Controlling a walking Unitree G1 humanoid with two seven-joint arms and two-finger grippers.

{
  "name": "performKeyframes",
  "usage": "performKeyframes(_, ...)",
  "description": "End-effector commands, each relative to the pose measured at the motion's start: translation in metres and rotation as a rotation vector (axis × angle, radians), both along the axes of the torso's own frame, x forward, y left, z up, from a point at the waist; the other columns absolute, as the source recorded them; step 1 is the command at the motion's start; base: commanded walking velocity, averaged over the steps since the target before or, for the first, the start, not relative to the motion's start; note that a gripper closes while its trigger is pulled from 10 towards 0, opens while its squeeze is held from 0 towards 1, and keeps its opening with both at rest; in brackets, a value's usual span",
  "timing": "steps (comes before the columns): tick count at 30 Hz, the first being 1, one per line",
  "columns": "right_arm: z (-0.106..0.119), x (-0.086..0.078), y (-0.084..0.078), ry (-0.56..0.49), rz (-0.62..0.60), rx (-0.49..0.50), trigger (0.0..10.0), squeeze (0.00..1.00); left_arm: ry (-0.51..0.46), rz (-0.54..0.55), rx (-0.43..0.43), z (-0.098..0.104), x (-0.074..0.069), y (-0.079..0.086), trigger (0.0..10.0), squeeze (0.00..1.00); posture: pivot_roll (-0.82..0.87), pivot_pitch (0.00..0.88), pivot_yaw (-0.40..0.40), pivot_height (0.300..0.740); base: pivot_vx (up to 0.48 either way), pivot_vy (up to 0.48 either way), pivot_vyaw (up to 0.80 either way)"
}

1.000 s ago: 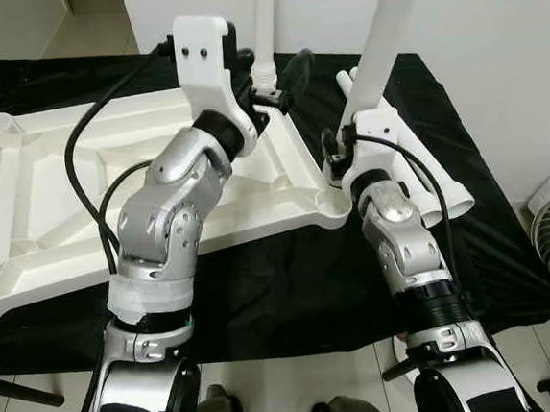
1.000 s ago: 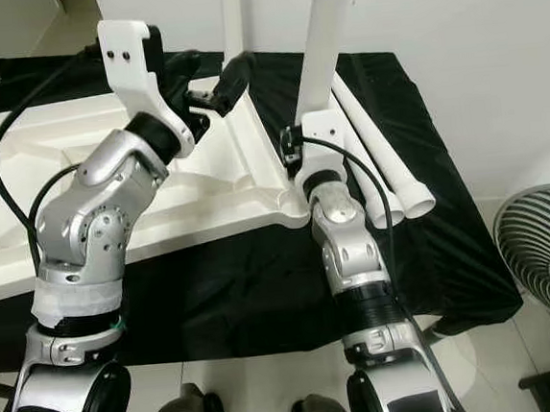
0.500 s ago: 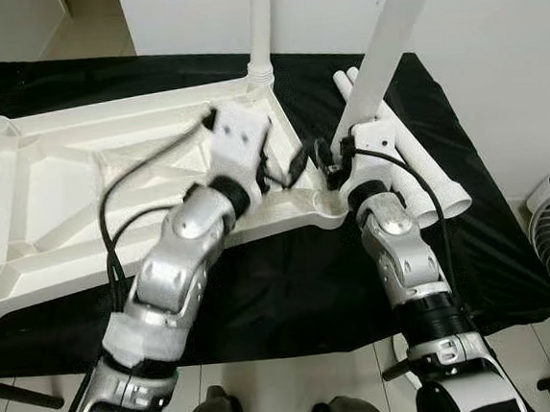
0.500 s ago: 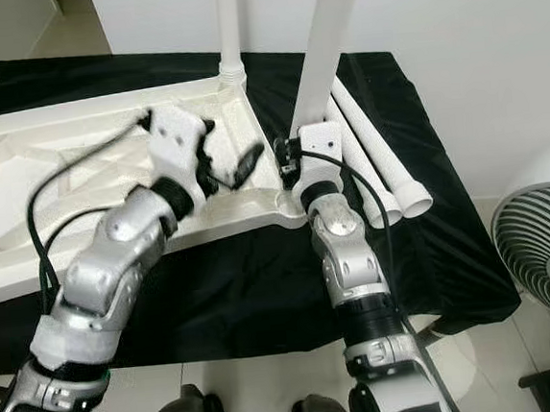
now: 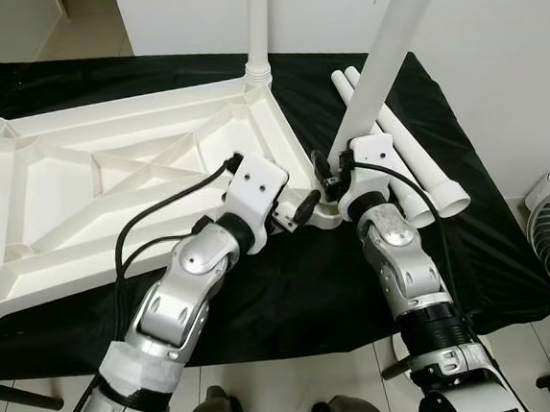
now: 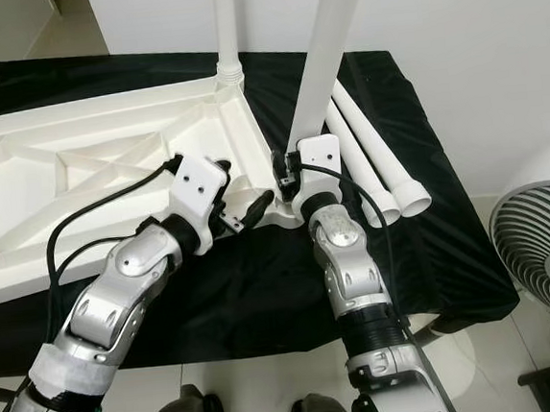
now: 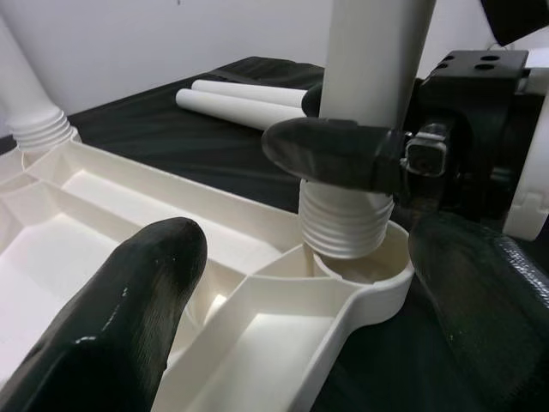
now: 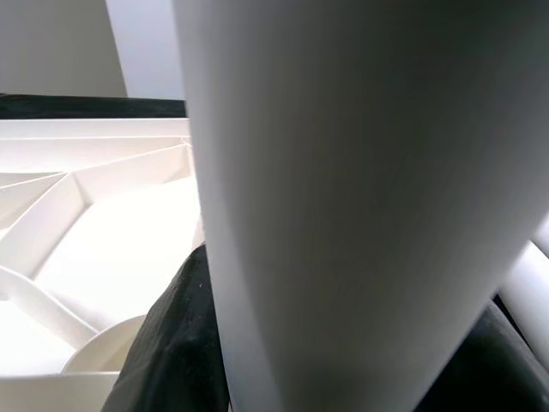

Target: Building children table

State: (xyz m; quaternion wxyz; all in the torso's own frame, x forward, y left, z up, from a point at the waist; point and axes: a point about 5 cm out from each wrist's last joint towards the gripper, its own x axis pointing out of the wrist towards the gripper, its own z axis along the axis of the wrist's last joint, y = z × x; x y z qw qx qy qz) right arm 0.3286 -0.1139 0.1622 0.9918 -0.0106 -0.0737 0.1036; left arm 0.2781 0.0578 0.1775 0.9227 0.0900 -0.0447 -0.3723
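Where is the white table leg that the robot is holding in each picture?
Left eye view: held table leg slants up from the tabletop's near right corner.
Right eye view: same leg, right of centre.
Left wrist view: threaded end above the corner socket.
Right wrist view: big white column.
Shared landmark: the corner socket.

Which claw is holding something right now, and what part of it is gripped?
The right claw grips a white table leg low down, just above its threaded end at the corner socket. The left claw is open, holding nothing.
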Motion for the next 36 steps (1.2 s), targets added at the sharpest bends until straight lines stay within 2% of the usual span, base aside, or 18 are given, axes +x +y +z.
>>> performKeyframes(1, -0.009, -0.002, -0.003, 0.032, 0.006, 0.000, 10.0, 0.00, -0.011, -0.015, -0.017, 0.002, -0.002, 0.001, 10.0, 0.00, -0.02, 0.063, -0.005, 0.740, 0.000, 0.000, 0.00)
performKeyframes(3, -0.010, -0.001, -0.004, 0.039, 0.014, 0.015, 10.0, 0.00, 0.018, -0.022, -0.045, -0.002, -0.005, 0.001, 10.0, 0.00, -0.02, 0.062, -0.006, 0.740, 0.000, 0.000, 0.00)
performKeyframes(8, -0.010, 0.003, -0.007, 0.048, 0.014, 0.013, 10.0, 0.00, 0.020, -0.050, -0.034, -0.005, -0.008, 0.000, 10.0, 0.00, -0.02, 0.059, -0.007, 0.740, 0.000, 0.000, 0.00)
performKeyframes(16, -0.014, 0.008, -0.015, 0.073, 0.019, -0.060, 10.0, 0.00, 0.026, -0.048, -0.015, -0.007, -0.010, -0.001, 10.0, 0.00, -0.02, 0.059, -0.007, 0.740, 0.000, 0.000, 0.00)
performKeyframes(29, -0.010, -0.006, 0.003, 0.081, 0.160, -0.100, 10.0, 0.00, 0.003, -0.017, -0.019, -0.001, -0.007, 0.001, 10.0, 0.00, -0.02, 0.062, -0.010, 0.740, 0.000, 0.000, 0.00)
performKeyframes(36, -0.007, -0.010, 0.003, 0.085, 0.182, -0.116, 10.0, 0.00, -0.001, -0.019, -0.021, 0.001, -0.006, 0.001, 10.0, 0.00, -0.01, 0.059, -0.011, 0.740, 0.000, 0.000, 0.00)
